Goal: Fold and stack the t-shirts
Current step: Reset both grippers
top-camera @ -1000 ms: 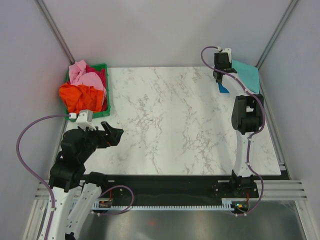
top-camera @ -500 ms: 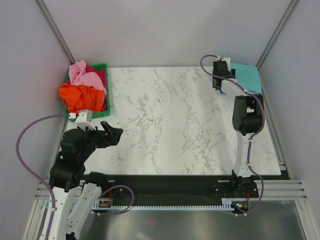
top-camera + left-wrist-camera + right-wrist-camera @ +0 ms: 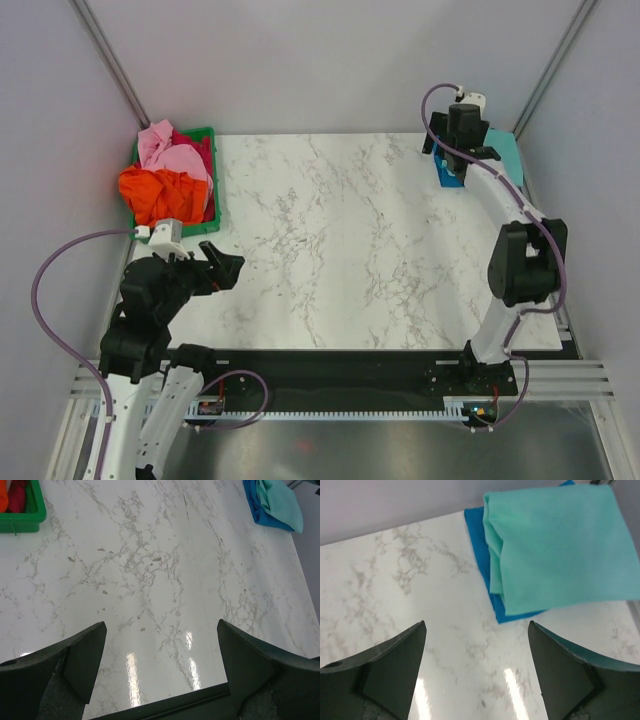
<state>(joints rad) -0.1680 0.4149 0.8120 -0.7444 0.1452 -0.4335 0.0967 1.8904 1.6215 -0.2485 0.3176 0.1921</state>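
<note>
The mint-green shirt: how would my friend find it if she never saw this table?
Go to the far right corner of the white marble table. Two folded shirts lie stacked there; the mint-teal shirt is the top one, over the blue shirt. It is flat and pale green, unlike the crumpled orange, pink and red shirts in the green crate far left.

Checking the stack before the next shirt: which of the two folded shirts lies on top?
The mint-teal shirt lies on top; the blue shirt is beneath it, showing only as a strip along its edge.
</note>
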